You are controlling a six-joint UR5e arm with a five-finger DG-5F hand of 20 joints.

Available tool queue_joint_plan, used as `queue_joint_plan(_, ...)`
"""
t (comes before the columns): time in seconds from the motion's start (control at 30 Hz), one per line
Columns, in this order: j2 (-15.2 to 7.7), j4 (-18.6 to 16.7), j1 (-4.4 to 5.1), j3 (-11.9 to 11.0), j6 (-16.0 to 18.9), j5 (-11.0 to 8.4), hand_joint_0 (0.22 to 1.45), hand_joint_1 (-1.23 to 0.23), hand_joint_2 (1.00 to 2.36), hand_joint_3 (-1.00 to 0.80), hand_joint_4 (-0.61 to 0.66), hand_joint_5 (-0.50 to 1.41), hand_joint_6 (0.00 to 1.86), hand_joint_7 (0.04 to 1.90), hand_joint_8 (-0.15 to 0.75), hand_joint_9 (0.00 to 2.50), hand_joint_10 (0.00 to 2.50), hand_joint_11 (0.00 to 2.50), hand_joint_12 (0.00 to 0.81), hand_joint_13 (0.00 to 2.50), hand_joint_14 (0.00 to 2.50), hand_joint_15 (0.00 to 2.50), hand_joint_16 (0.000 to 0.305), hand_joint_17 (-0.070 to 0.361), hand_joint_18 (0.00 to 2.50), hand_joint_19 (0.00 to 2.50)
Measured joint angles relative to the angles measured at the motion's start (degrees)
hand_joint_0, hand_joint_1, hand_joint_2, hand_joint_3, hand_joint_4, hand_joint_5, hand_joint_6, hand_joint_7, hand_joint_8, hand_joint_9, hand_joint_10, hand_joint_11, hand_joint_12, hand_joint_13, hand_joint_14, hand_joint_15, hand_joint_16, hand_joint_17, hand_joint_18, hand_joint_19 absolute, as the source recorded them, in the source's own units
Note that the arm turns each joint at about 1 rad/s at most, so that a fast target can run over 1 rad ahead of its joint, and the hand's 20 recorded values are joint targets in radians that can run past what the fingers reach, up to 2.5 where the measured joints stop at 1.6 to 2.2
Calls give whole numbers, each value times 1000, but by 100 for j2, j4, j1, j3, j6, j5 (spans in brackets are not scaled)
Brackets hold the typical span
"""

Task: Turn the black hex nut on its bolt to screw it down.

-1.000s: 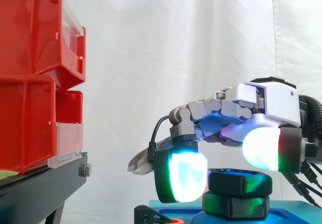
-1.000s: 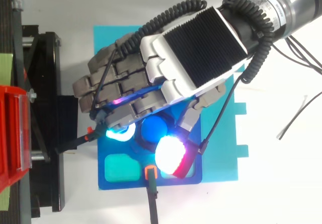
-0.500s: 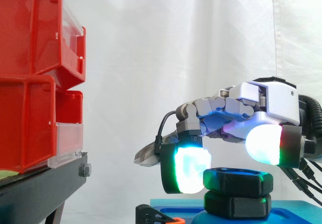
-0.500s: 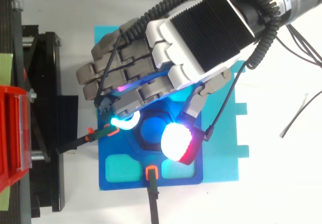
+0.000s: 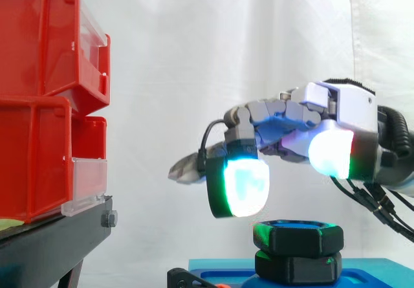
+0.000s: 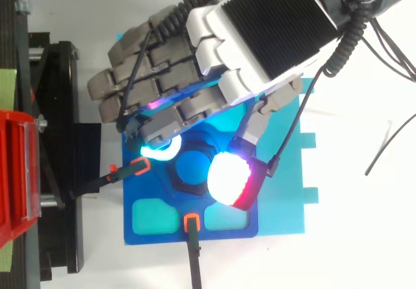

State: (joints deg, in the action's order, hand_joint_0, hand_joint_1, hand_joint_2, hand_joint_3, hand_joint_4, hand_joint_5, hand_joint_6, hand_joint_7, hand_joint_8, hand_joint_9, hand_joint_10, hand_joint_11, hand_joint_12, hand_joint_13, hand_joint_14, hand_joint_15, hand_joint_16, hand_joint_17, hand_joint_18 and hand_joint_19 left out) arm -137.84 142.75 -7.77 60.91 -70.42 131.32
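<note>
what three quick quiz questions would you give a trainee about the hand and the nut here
1. True or false: the hand is gripping the black hex nut.
2. In the side view, where do the red bins stand relative to the nut? A) toward the view's left B) toward the view's right C) directly on top of it
3. Fill in: in the top view the nut sits on a ____ base plate.

Key
1. False: the hand hangs above the nut with a clear gap, its curled fingers holding nothing.
2. A
3. blue
</note>
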Motion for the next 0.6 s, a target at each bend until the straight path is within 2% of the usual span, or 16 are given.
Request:
queue_joint_plan(0.23,-3,-14,45,-148,75,-76,497,-292,1000,-500,192,-55,505,1204,260,588,7,175,359,543,5,113,60,134,488,475)
queue_joint_plan(0.43,-6,-154,129,-98,77,-226,499,-292,1000,-500,202,-58,505,1172,258,587,7,179,358,544,5,113,60,134,486,486)
queue_joint_plan(0.6,-6,-200,275,83,68,-498,502,-321,1000,-500,201,-60,505,1152,259,587,7,180,357,545,5,110,59,133,491,477)
